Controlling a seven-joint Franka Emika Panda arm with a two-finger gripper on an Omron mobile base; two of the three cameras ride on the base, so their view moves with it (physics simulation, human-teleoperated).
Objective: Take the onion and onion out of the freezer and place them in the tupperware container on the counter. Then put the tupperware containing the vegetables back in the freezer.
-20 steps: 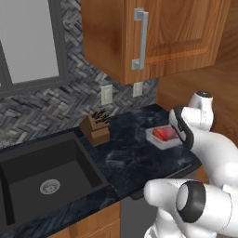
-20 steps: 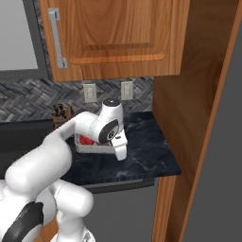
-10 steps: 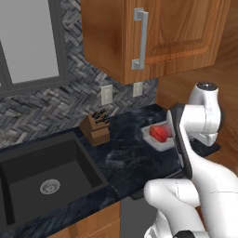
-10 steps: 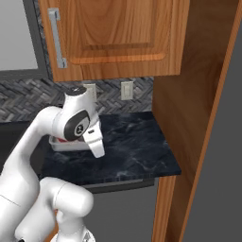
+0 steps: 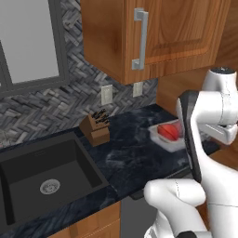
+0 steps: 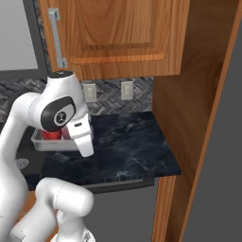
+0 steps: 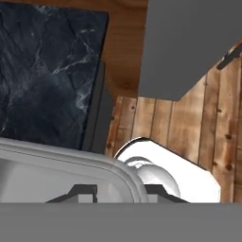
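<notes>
The tupperware container [image 5: 168, 139], with an onion [image 5: 169, 131] inside, is clamped at its rim by the gripper [image 7: 118, 191]; it must next be carried to the freezer.

No text, label, brand, number or sign can be read in any of the views.
</notes>
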